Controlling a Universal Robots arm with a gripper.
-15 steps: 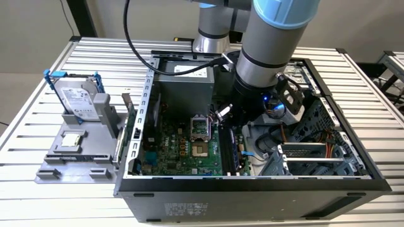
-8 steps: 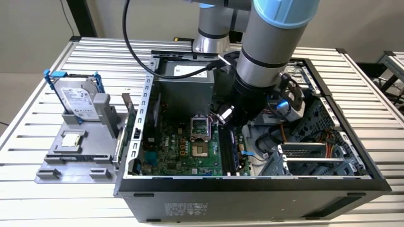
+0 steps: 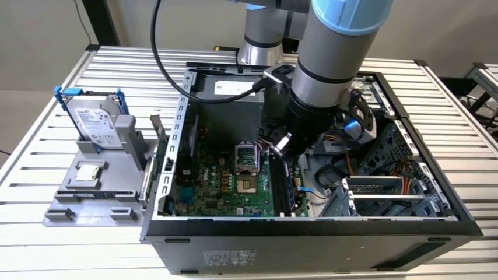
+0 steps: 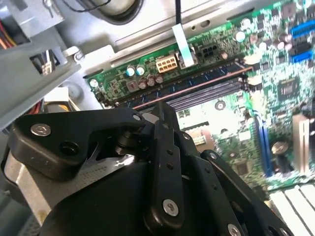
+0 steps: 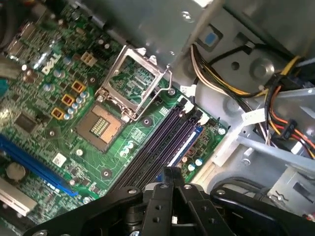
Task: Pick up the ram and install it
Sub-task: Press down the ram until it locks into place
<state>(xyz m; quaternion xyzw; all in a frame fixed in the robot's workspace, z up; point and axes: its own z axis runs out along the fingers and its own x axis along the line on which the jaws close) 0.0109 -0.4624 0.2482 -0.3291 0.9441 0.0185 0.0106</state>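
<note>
The ram (image 4: 197, 90) shows in the second wrist view as a long thin edge standing upright along the bank of black memory slots (image 4: 211, 93), and one end of it runs straight in under the fingertips of the gripper (image 4: 160, 110). Whether it is seated in a slot or only resting on top, I cannot tell

In the first wrist view the gripper (image 5: 172, 171) has its two black fingers (image 5: 165, 189) drawn almost together, with only a thin seam between them, so it appears closed on the stick's narrow edge. It hangs directly over the memory slots (image 5: 162, 142), just beside the open processor socket (image 5: 103, 125) on the green motherboard (image 5: 59, 98)

In the exterior view the arm reaches down into the open computer case (image 3: 311, 233), with the gripper (image 3: 281, 149) low over the motherboard (image 3: 225, 186), towards the exterior view's right of the socket (image 3: 246, 157). Outside the case, on the exterior view's left, a hard drive in a blue frame (image 3: 97, 119) and a small square chip (image 3: 88, 172) sit in a grey holder on the slatted table (image 3: 46, 245)
</note>
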